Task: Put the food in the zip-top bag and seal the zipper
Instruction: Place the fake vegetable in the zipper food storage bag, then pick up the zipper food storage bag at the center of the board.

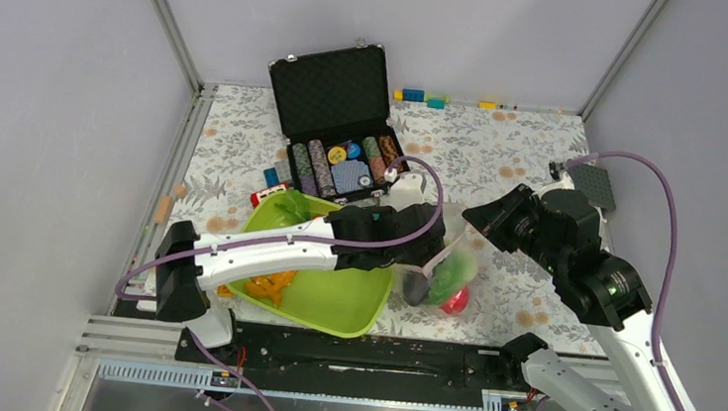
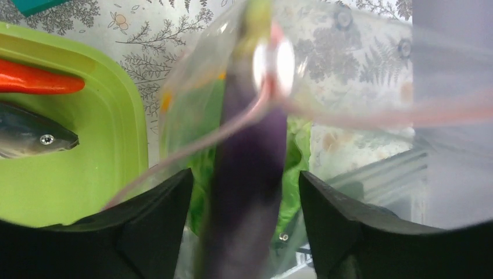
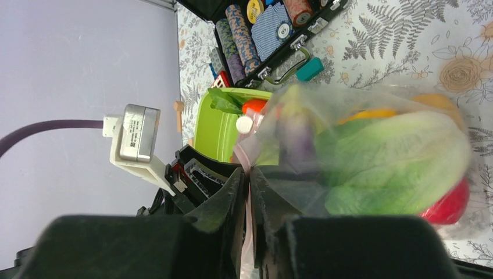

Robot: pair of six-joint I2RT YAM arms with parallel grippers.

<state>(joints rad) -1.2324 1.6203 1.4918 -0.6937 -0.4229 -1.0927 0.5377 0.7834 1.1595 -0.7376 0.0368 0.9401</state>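
The clear zip-top bag (image 1: 449, 265) lies just right of the lime-green tray (image 1: 331, 307). My right gripper (image 3: 249, 174) is shut on the bag's mouth edge, pinching the pinkish zipper (image 2: 232, 129) strip. Inside the bag I see green lettuce (image 3: 383, 163), a red apple (image 3: 450, 204) and a yellow pepper (image 3: 372, 114). My left gripper (image 2: 245, 173) hovers open over the mouth. The purple eggplant (image 2: 256, 139) hangs blurred between its fingers, with a gap on each side. An orange carrot (image 2: 35, 82) and a grey fish (image 2: 29, 135) lie in the tray.
An open black case (image 1: 333, 113) of poker chips stands behind the tray. Small coloured blocks (image 1: 419, 96) line the back wall. A green leafy piece (image 1: 290, 206) rests at the tray's far end. The right arm (image 1: 593, 270) reaches in from the right.
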